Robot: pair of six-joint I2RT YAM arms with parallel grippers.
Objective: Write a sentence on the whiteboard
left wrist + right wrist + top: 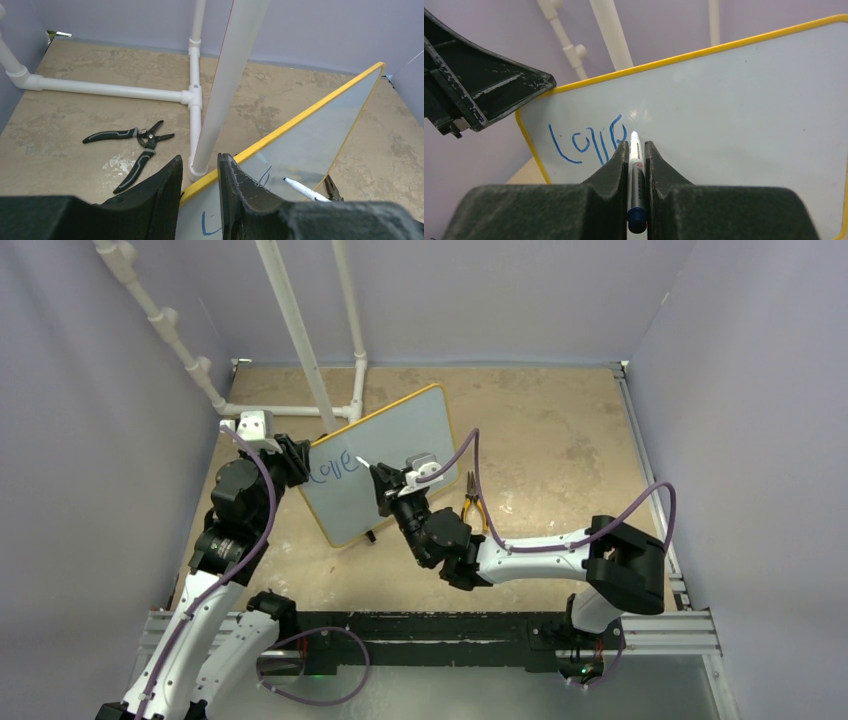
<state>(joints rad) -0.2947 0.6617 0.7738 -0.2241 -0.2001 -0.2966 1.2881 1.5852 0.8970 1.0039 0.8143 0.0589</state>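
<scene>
Right claw [635, 146] pinching marker [636, 172], white tip a little off whiteboard [734, 110], just right of blue word [584, 142] "love". Left claw [200, 161] clamped over board's yellow edge near upper left corner. Board stands tilted on tabletop [560, 440], white pipe frame [110, 90] behind it. Yellow pliers [472, 502] lie beside right arm; black pliers [132, 145] lie behind board, near pipes.
</scene>
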